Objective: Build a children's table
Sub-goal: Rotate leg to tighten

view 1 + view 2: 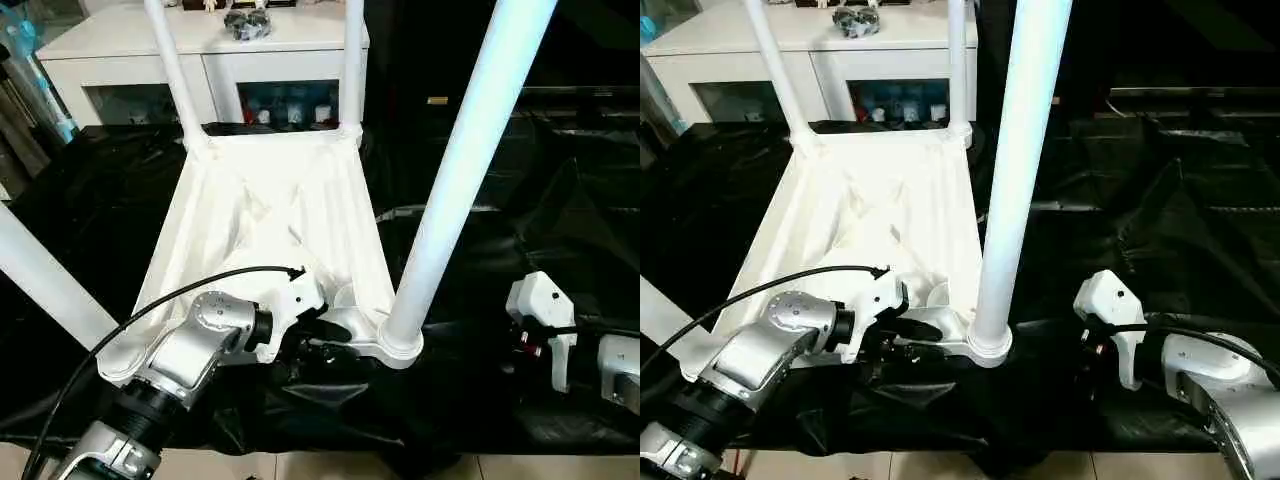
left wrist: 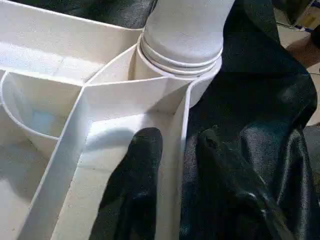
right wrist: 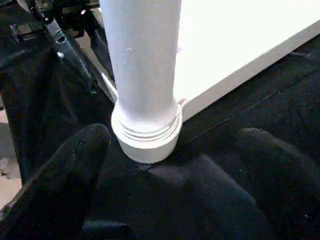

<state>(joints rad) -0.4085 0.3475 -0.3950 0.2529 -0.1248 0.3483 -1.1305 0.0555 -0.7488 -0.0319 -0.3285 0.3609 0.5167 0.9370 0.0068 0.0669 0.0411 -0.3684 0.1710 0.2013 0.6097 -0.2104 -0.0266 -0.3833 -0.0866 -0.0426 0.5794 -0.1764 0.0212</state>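
The white tabletop (image 1: 270, 200) lies upside down on black cloth, ribbed underside up. Tubular legs stand in its corner sockets: two at the far corners (image 1: 175, 70) (image 1: 352, 60), one at the near right (image 1: 470, 160), one at the near left (image 1: 40, 280). My left gripper (image 2: 180, 150) straddles the near rim beside the near-right socket (image 2: 180, 55), one finger (image 2: 145, 175) inside the wall and the other outside, closing on that rim. My right gripper (image 3: 170, 165) hangs open to the right of the near-right leg (image 3: 142, 60), its fingers wide apart and touching nothing.
A white cabinet (image 1: 200, 50) with glass doors stands behind the table. Wrinkled black cloth (image 1: 520, 200) covers the work surface all around. A strip of pale floor (image 1: 300, 465) shows at the near edge. A black cable (image 1: 170, 295) arcs over my left forearm.
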